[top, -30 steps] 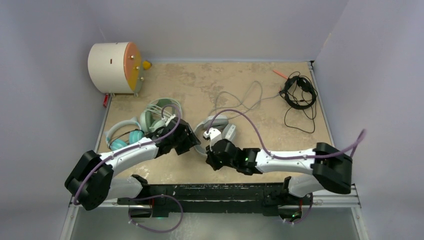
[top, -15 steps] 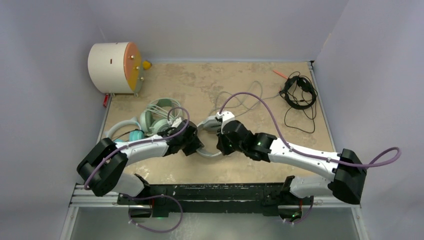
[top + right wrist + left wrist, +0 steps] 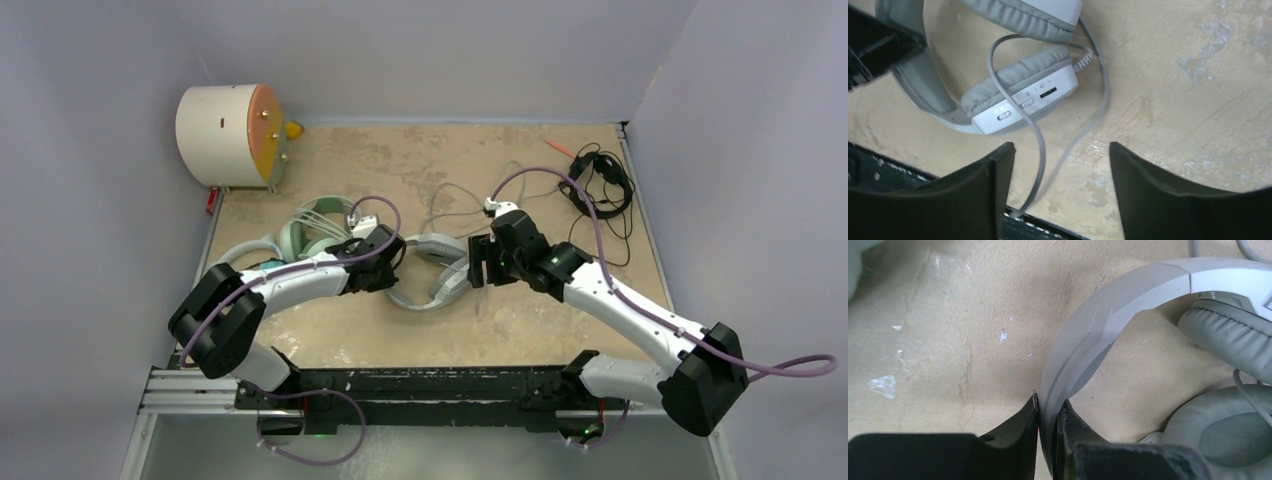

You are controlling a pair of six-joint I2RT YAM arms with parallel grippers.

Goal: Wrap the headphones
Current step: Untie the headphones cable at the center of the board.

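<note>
The large white-and-grey over-ear headphones [image 3: 447, 285] lie in the middle of the tan table [image 3: 400, 165], with the ear cups toward the right arm and the headband [image 3: 1108, 315] curving toward the left one. The left gripper [image 3: 1048, 412] is clamped on that headband, a black finger pressed to each side of it. The right gripper [image 3: 1060, 150] hangs over the table just beside the nearer ear cup [image 3: 1018, 95], its jaws well apart. The grey cable [image 3: 1040, 145] loops from the cup and runs between them, though whether it touches either finger is hard to tell. Left of these lie the mint-green headset [image 3: 315, 228] and, partly behind the left arm, the teal-cupped headset [image 3: 238, 252]. The thin black headset [image 3: 598, 185] sits near the far right corner, the cream drum with an orange face [image 3: 228, 135] at the far left.
</note>
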